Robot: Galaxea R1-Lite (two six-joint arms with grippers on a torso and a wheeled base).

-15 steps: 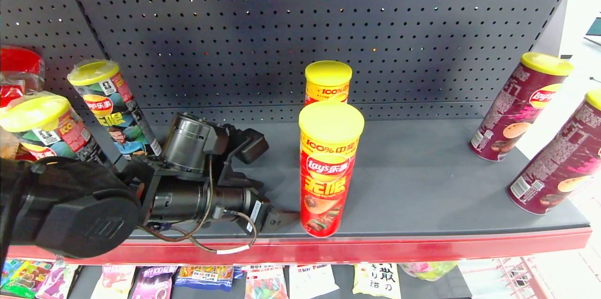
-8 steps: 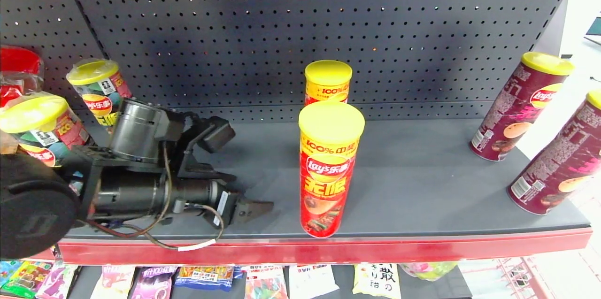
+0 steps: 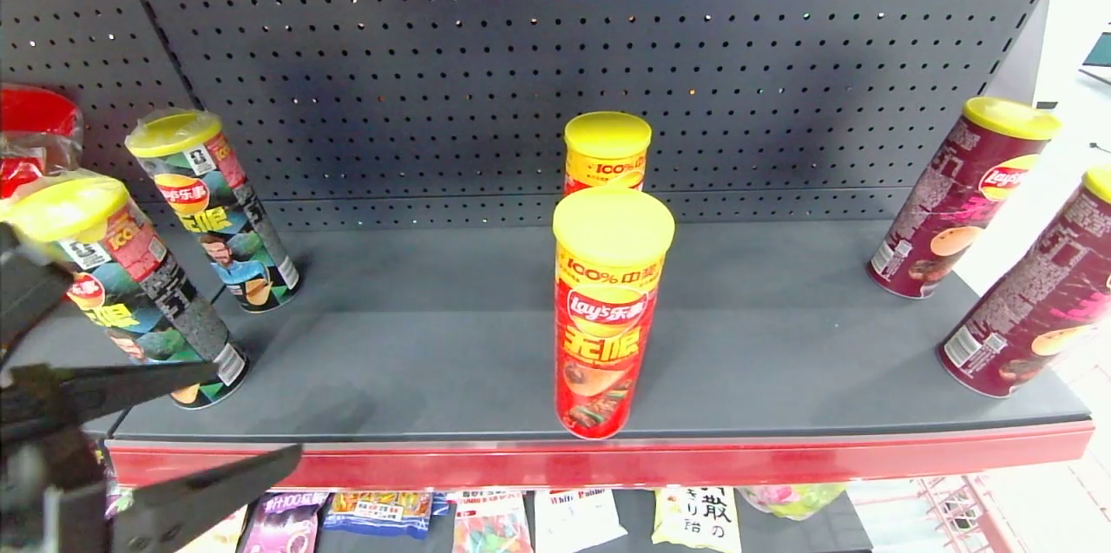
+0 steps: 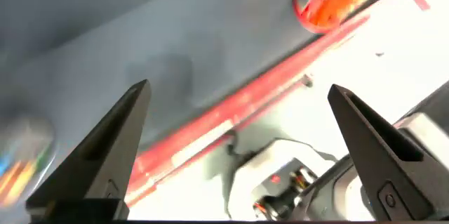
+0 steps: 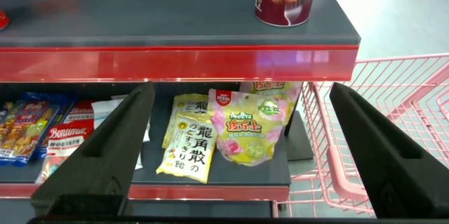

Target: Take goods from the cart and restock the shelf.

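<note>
Red chip can [image 3: 608, 319] stands at the shelf [image 3: 781, 345] front, left pincer [image 3: 252, 412] withdrawn wide and empty to lower left, so the cart [image 5: 407, 60] likely comes next

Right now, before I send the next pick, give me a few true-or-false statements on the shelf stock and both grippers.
1. The left gripper holds a red can. False: it is open and empty, by the left end of the shelf's front edge.
2. The front red can stands mid-shelf with the rear red can directly behind it. True.
3. The right gripper is open. True.
4. The maroon cans lie on their sides. False: both stand on their bases at the shelf's right end.
5. A pink cart stands beside the shelving. True.
</note>
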